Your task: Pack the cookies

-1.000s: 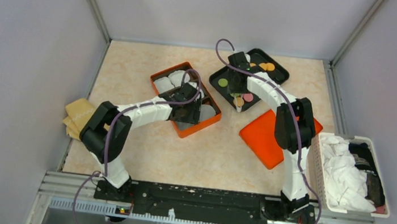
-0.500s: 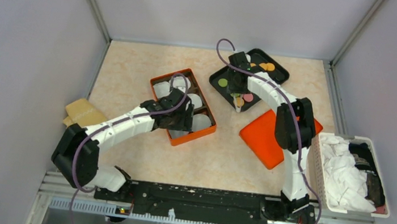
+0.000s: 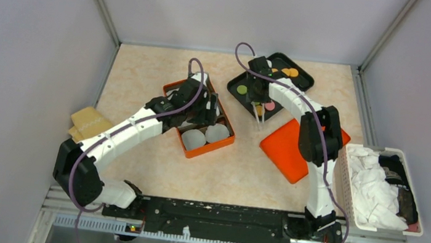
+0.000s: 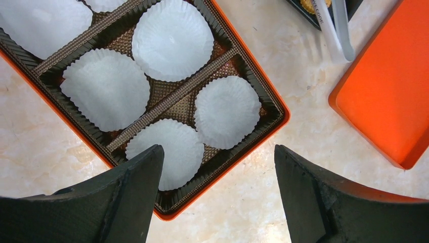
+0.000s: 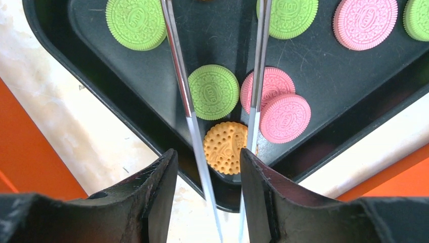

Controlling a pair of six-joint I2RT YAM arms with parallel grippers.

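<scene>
On the black plastic tray (image 5: 324, 71), right wrist view: small round embossed cookies (image 5: 213, 92) lying flat, in green, pink and orange, with ridged rims and stamped faces. One pink cookie (image 5: 285, 118) overlaps a second pink one. A dotted orange cookie (image 5: 225, 147) sits deepest in the tray's near corner, just beside the raised rim and near the overlapping pink one.

Right hand (image 5: 207, 167): fingers pressed onto thin metal tongs (image 5: 184, 86), pinching them. The blades stand apart, one passing each side of the orange cookie; the right blade crosses the edge of the pink pair. Contact between blades and cookie: cannot tell.

Left hand (image 4: 217, 167): fingers spread wide with nothing between them, above the middle of the orange rectangular box (image 4: 251, 59). The box has a brown ribbed insert, and white fluted paper cups (image 4: 172, 38) lie in its compartments. No cookie shows in the visible cups.

Edges and room: the tray corner hems in the orange cookie on two sides. Bare marbled table (image 4: 303, 91) separates the box from the flat orange lid (image 4: 389, 101). The tong tips sit in that gap's far end. A white slatted basket (image 3: 349, 187) of cloths stands at the right table edge, just beside the lid.
</scene>
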